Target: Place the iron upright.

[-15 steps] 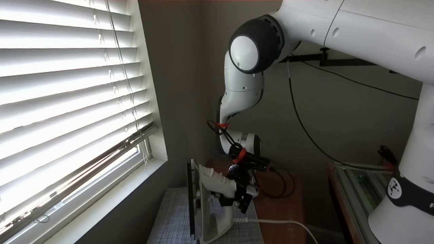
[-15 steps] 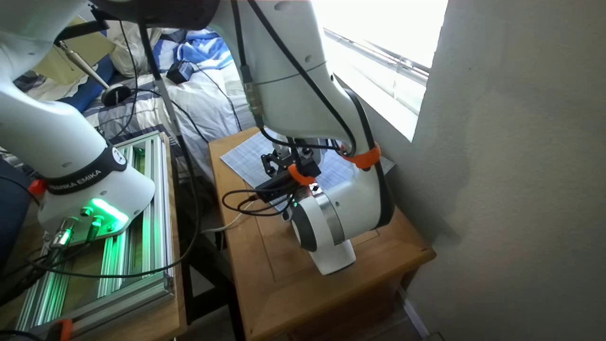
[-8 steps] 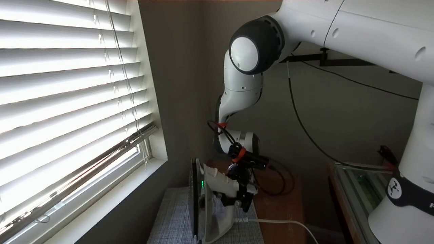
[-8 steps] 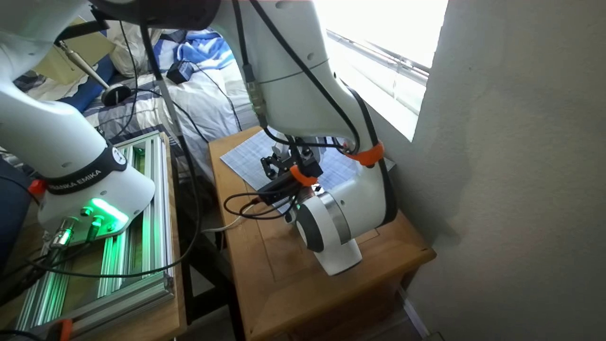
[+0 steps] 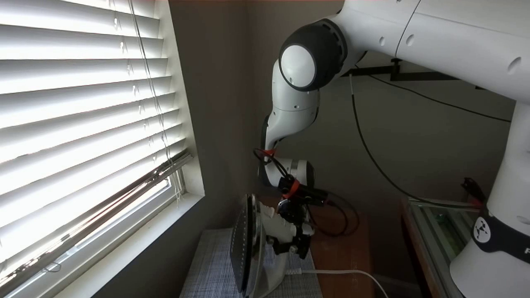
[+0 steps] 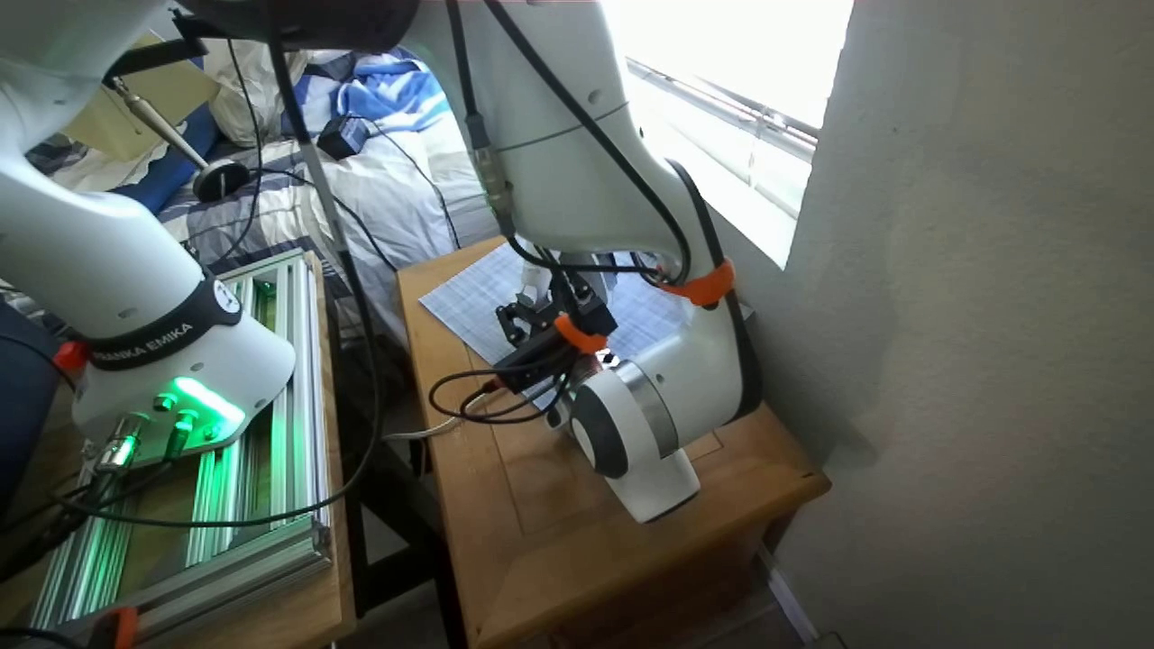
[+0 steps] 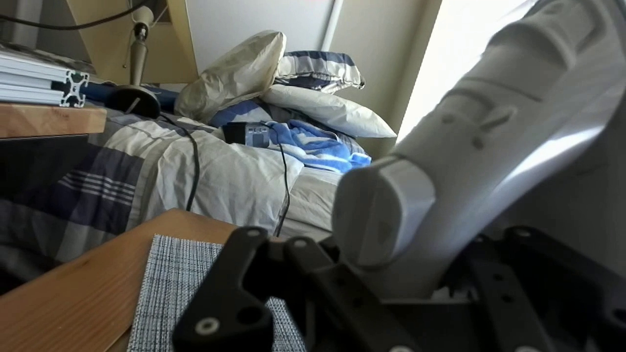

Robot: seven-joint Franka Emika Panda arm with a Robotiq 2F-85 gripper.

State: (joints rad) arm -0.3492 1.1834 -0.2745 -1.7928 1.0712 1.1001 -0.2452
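The pale iron (image 5: 258,260) stands nose up over the woven mat (image 5: 213,248), leaning slightly. Its grey soleplate (image 5: 239,250) faces the window side. The iron's lower end reaches the bottom edge of that exterior view, so I cannot tell whether it rests fully on the mat. My gripper (image 5: 281,245) is shut round the arched handle from the side away from the soleplate. In the wrist view the handle (image 7: 464,161) rises between the fingers (image 7: 337,278); the fingertips are hidden. The white cord (image 5: 331,272) runs off from the heel. In an exterior view the arm mostly hides the iron (image 6: 535,284).
The mat lies on a wooden side table (image 6: 559,505). The window sill (image 5: 165,227) with blinds and the wall corner are close beside the iron. The robot's aluminium base frame (image 6: 302,406) stands across a gap. A bed (image 7: 234,176) is beyond the table.
The iron has turned with my gripper: its soleplate shows more of its face and its nose has shifted right in an exterior view. The wrist has moved slightly. The grip looks unchanged.
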